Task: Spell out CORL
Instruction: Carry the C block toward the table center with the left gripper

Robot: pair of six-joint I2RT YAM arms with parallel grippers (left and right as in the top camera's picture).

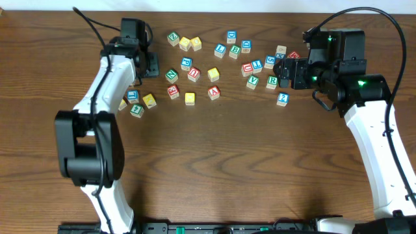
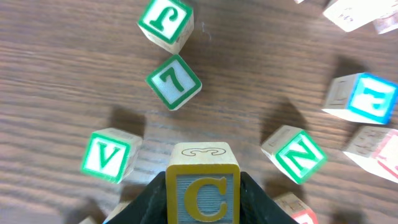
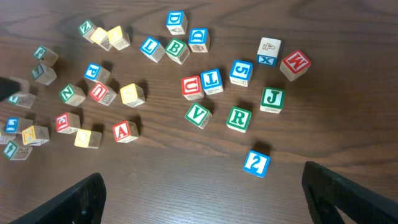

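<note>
One C cube [image 2: 202,190] clamped on opposite flat faces in left gripper [image 2: 203,208]; likely light, rigid wood, smooth sides could slip. Right gripper [image 3: 205,199] wide, empty.

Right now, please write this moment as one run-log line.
left fingers: closed on yellow C cube | right fingers: open, empty | green R cube: on table, free

Scattered cubes [image 1: 214,74] crowding far table [image 1: 214,169]

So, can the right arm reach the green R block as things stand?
Probably yes: the right pincer is open and empty, and the R block sits clear of the V block and J block.
</note>
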